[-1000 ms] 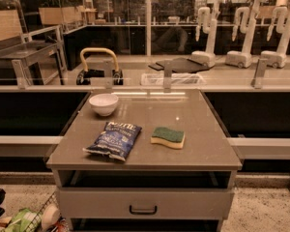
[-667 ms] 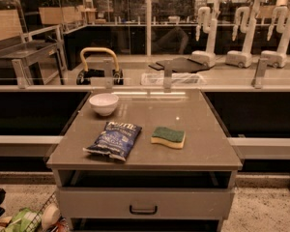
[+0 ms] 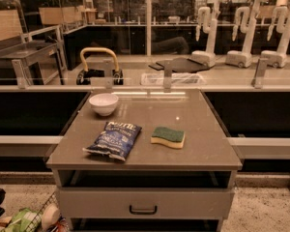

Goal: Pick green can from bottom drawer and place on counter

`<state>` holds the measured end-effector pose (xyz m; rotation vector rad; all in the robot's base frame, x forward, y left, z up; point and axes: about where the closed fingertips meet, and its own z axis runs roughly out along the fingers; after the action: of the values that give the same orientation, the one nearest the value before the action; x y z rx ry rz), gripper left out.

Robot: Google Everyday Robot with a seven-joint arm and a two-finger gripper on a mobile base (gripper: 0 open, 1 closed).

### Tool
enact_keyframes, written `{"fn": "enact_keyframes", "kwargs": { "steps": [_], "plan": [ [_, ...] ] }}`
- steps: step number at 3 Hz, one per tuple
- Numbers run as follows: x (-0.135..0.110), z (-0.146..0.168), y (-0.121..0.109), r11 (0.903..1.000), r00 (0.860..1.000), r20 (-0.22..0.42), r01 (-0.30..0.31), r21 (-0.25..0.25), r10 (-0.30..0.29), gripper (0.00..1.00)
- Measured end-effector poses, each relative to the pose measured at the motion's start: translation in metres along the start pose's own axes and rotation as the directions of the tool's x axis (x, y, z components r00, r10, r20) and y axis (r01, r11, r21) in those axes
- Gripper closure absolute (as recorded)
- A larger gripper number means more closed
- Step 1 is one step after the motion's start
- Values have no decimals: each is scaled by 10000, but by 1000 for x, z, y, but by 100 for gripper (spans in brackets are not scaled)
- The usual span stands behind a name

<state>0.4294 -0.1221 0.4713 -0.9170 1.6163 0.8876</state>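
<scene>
The counter [image 3: 193,115] is a square grey-brown stone-look top on a light grey cabinet in the middle of the camera view. The green can is not visible. A drawer front [image 3: 143,203] with a dark handle sits shut below an open slot under the top. Any lower drawer is cut off by the frame's bottom edge. My gripper is not in view.
On the counter lie a white bowl [image 3: 103,103] at the back left, a blue chip bag [image 3: 113,140] at the front left and a green-and-yellow sponge [image 3: 168,137] at centre right. A pale ledge with metal posts [image 3: 217,81] runs behind. A wire basket of items [image 3: 29,220] sits at the lower left.
</scene>
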Motion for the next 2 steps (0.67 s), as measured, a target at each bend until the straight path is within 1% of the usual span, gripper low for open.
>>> {"fn": "enact_keyframes", "kwargs": {
  "steps": [1, 2],
  "plan": [
    [56, 34, -12, 10000, 9997, -255, -49, -13, 48, 0],
    [94, 68, -22, 9998, 9966, -809, -171, 77, 177, 0]
  ]
}}
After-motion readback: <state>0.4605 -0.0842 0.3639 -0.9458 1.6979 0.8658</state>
